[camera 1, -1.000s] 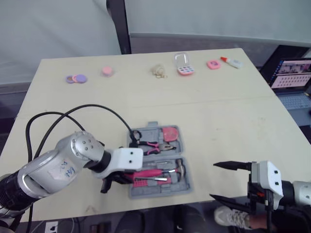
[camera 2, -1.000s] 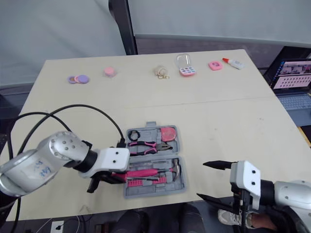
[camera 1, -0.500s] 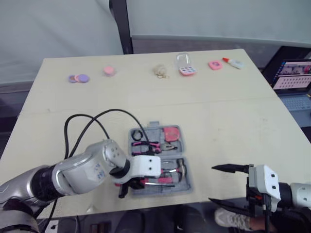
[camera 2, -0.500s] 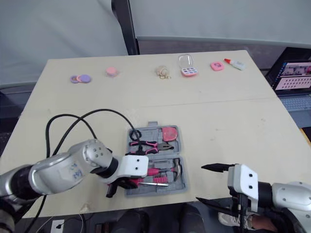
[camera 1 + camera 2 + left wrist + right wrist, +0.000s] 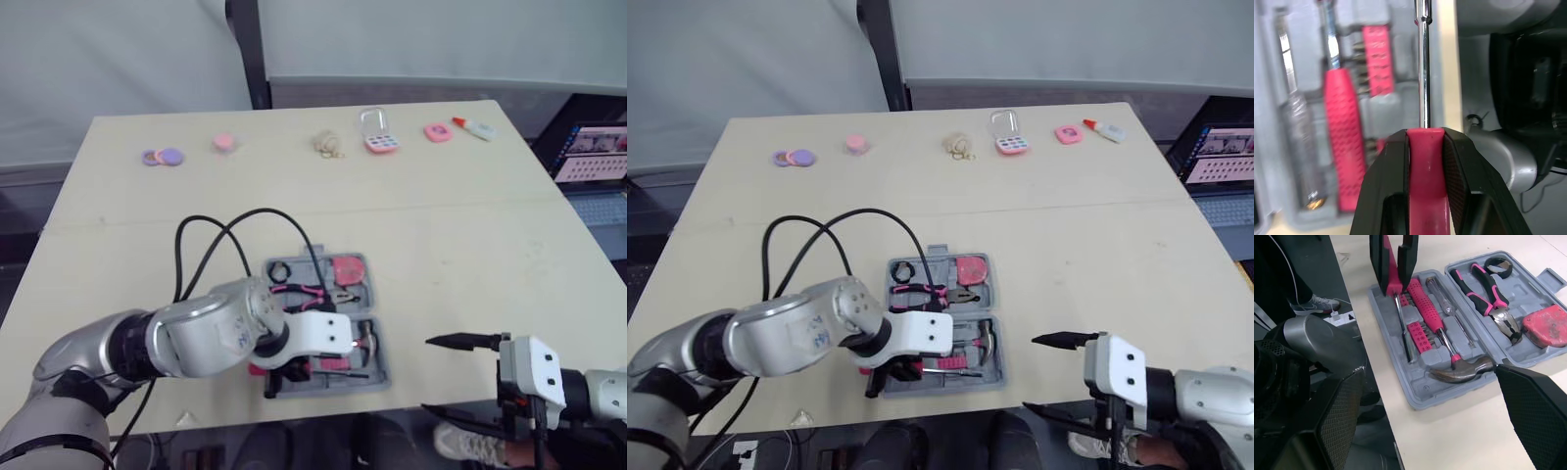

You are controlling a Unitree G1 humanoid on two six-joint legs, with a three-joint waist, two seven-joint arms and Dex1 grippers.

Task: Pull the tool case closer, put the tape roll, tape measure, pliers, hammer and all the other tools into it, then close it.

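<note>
Tool case (image 5: 1422,399) lies open at lower centre of the head view. My left gripper (image 5: 1425,133) pinches the screwdriver (image 5: 1425,147) by its pink handle above the case's near edge, shaft parallel to the stowed driver (image 5: 1344,122). Right gripper (image 5: 427,372) gapes wide, lower right, farther off.

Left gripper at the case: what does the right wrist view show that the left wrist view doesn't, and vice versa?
Right wrist view adds the whole open grey plastic tool case, holding the pink-and-black pliers, black tape roll, pink tape measure and steel hammer head. Left wrist view adds the close contact: both fingers flat against the handle. Shared: the left gripper shut on the pink-handled screwdriver, beside the pink hammer grip and pink bit strip.
</note>
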